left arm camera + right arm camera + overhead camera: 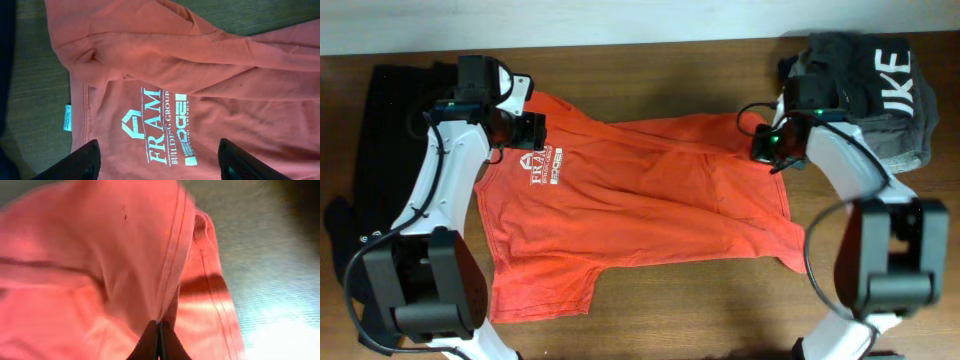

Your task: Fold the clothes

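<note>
The orange-red T-shirt (pixel 640 200) lies spread and wrinkled across the table, white chest lettering (pixel 546 168) at its left. My left gripper (pixel 525 135) is open just above the collar area; in the left wrist view its fingers (pixel 157 162) straddle the lettering (pixel 160 127) without holding cloth. My right gripper (pixel 767 145) is shut on the shirt's hem at the upper right corner; the right wrist view shows the jaws (pixel 159 332) pinched on a stitched fold of the T-shirt (pixel 100 270). A black garment (pixel 390 110) lies at far left. A dark grey white-lettered garment (pixel 880 85) lies at top right.
The wooden table (pixel 670 300) shows bare below the shirt and along the far edge. A white tag (pixel 67 117) sticks out at the collar in the left wrist view. Both arm bases (pixel 430 290) (pixel 890 260) stand at the front corners.
</note>
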